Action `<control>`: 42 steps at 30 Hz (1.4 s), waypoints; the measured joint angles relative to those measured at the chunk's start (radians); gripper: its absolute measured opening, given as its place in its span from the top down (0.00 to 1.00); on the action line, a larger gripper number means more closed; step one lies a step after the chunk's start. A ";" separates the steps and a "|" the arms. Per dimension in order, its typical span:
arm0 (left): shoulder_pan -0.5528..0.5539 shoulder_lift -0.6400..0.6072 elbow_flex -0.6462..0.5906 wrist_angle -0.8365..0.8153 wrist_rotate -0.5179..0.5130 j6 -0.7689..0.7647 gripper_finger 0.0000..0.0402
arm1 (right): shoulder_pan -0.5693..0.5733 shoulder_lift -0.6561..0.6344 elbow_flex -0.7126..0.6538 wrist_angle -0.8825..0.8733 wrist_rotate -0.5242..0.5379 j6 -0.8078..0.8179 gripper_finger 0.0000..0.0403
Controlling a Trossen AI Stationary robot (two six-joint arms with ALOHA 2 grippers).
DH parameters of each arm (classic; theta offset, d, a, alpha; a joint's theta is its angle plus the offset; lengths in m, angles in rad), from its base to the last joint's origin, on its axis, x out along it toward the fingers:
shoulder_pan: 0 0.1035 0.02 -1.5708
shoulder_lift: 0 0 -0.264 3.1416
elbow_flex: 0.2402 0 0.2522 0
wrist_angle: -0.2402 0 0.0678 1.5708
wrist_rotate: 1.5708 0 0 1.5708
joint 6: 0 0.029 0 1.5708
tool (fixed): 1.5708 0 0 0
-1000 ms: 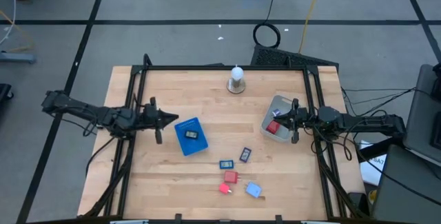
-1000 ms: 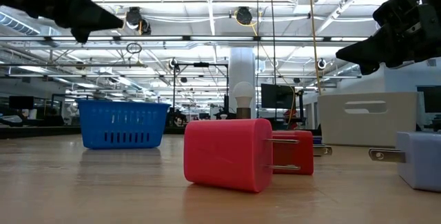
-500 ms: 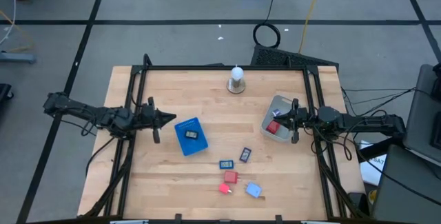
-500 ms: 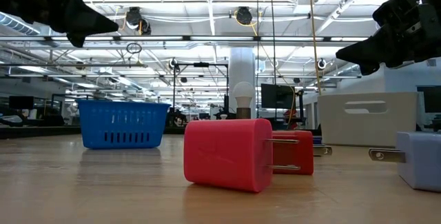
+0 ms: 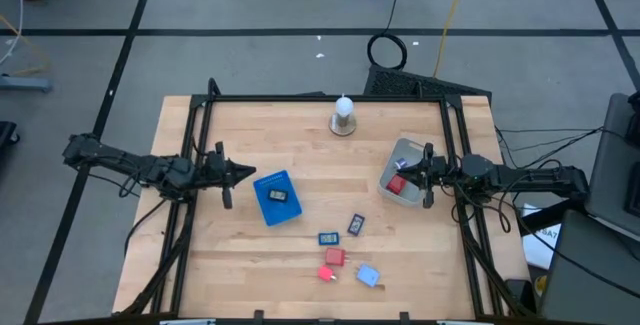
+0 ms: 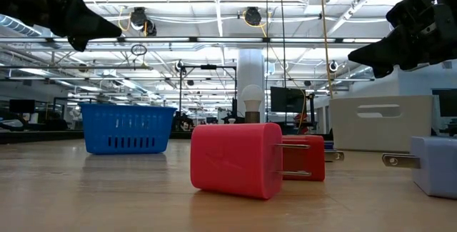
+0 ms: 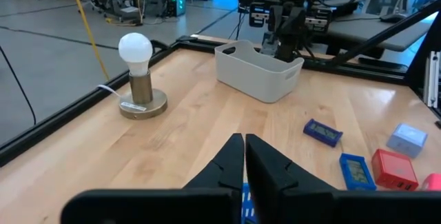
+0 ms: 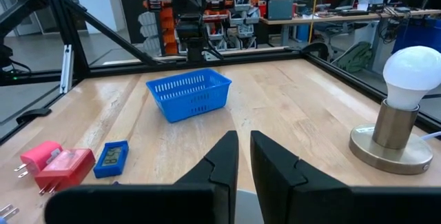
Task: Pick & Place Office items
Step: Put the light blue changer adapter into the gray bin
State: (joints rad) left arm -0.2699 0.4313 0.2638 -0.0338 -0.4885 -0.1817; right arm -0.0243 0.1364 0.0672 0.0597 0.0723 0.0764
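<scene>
Several office items lie on the near part of the table: two dark blue rectangles (image 5: pixel 328 237) (image 5: pixel 356 225), two red blocks (image 5: pixel 334 256) (image 5: pixel 326 273) and a light-blue block (image 5: pixel 367 276). Another red block (image 5: pixel 397 186) lies in the grey container (image 5: pixel 409 153), and a dark piece (image 5: pixel 280 196) lies in the blue basket (image 5: pixel 268 181). My left gripper (image 5: pixel 247 173) hovers shut just left of the basket. My right gripper (image 5: pixel 408 172) hovers shut over the grey container; a narrow slit shows between its fingers (image 8: pixel 243 151). No green-and-white piece shows.
A light bulb on a round base (image 5: pixel 343 117) stands near the table's far edge. Black frame rails run along the left and right sides (image 5: pixel 196 145) (image 5: pixel 458 145). Bare wood lies between basket and container. In the low view a red block (image 6: pixel 235 159) stands close in front.
My left gripper has stayed nearly still just left of the blue basket, staying shut. Nothing on the table has moved.
</scene>
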 joint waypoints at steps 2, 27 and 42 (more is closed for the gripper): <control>0.000 0.000 0.000 0.000 0.001 -0.001 0.96 | 0.000 0.000 0.000 0.000 0.000 0.012 0.92; 0.000 0.000 0.000 -0.034 0.036 -0.065 0.94 | 0.017 0.105 0.000 0.200 -0.206 0.010 0.97; -0.001 0.000 0.000 -0.046 0.119 -0.138 0.94 | 0.482 0.686 0.361 0.123 0.230 0.047 1.00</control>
State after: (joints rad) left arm -0.2707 0.4316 0.2638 -0.0797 -0.3699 -0.3196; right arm 0.4573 0.8228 0.4285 0.1826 0.3022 0.1230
